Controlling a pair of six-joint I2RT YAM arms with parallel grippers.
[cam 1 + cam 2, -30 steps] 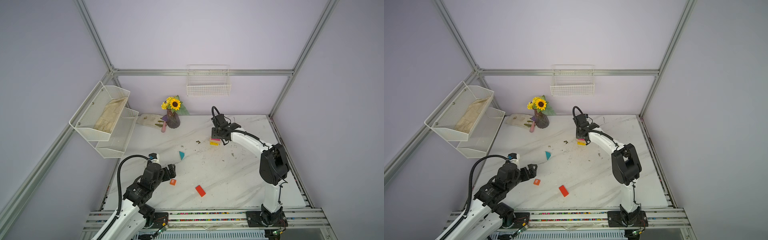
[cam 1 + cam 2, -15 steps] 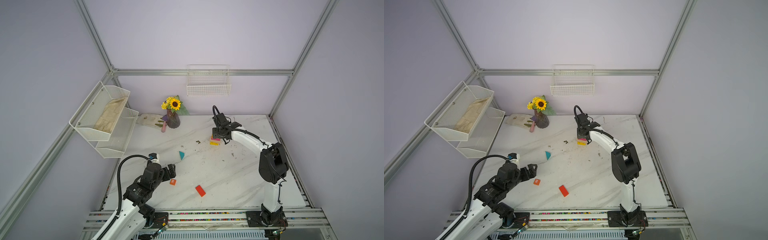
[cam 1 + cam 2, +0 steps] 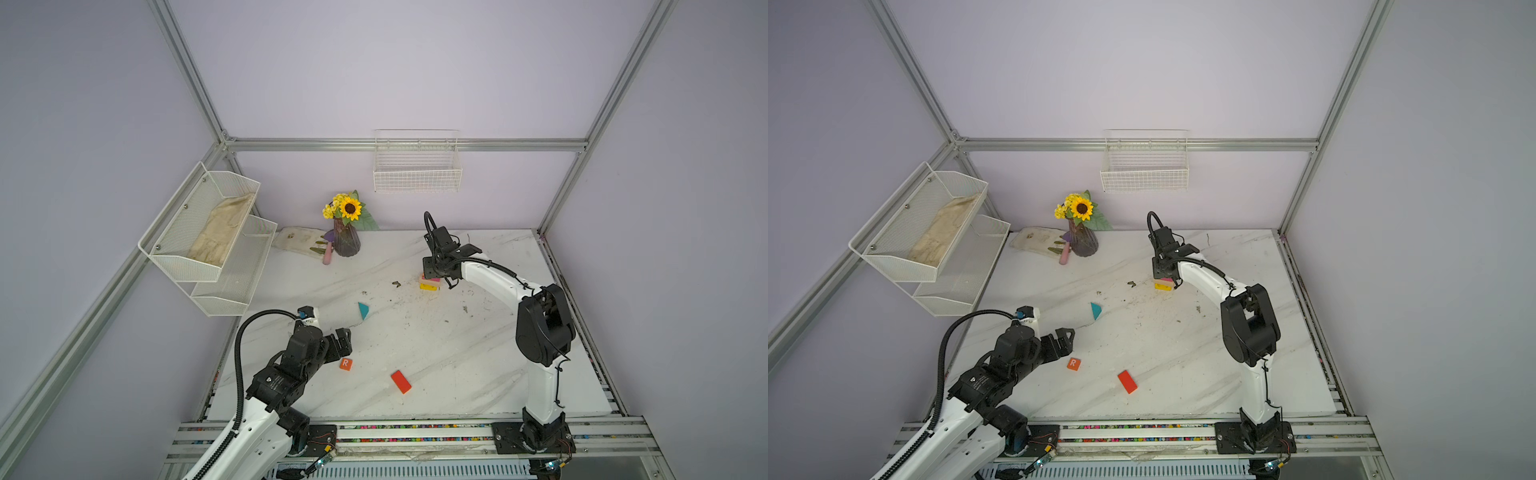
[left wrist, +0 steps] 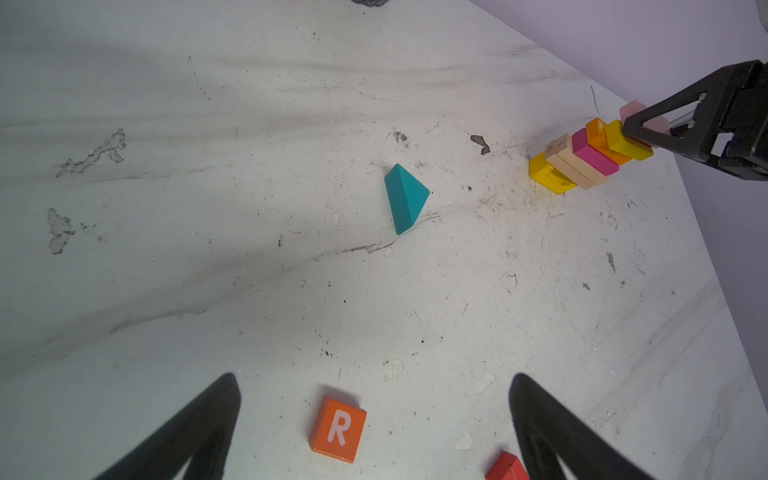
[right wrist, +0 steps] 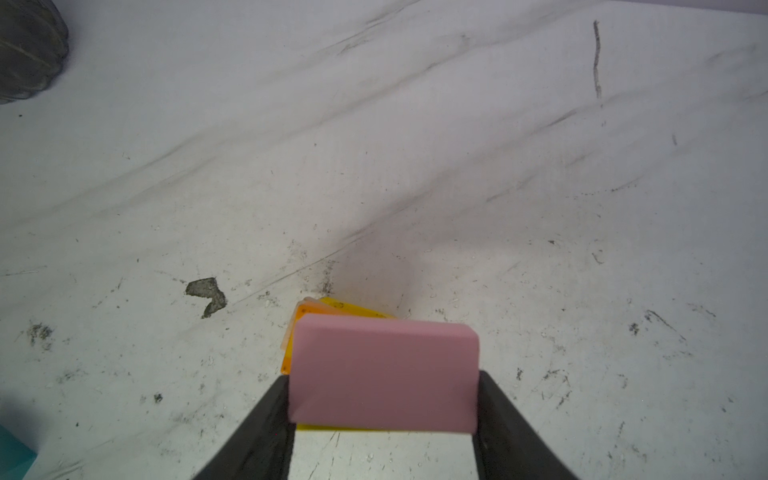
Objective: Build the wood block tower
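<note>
Right hand [image 3: 432, 273] grips a pink block [image 5: 382, 365] over the tower [image 4: 582, 160]; left hand [image 4: 374, 376] hangs wide open, holding nothing
The tower stands toward the back right of the tabletop [image 3: 457, 353]: a yellow base, then tan, magenta, orange and yellow slabs, slightly fanned. The right hand clamps the pink block by its short ends right above the top slab. Whether they touch cannot be told, because a finger covers that spot in the left wrist view and the block hides most of the stack in the right wrist view. A dark chip [image 5: 206, 293] lies near the base. The left hand hovers at the front left, with the orange R cube [image 4: 338, 428] just beside it and a red block [image 3: 401, 381] nearby. The teal triangle [image 4: 405, 197] lies between cube and tower. A vase of sunflowers [image 3: 346, 243] stands at the back, well apart
</note>
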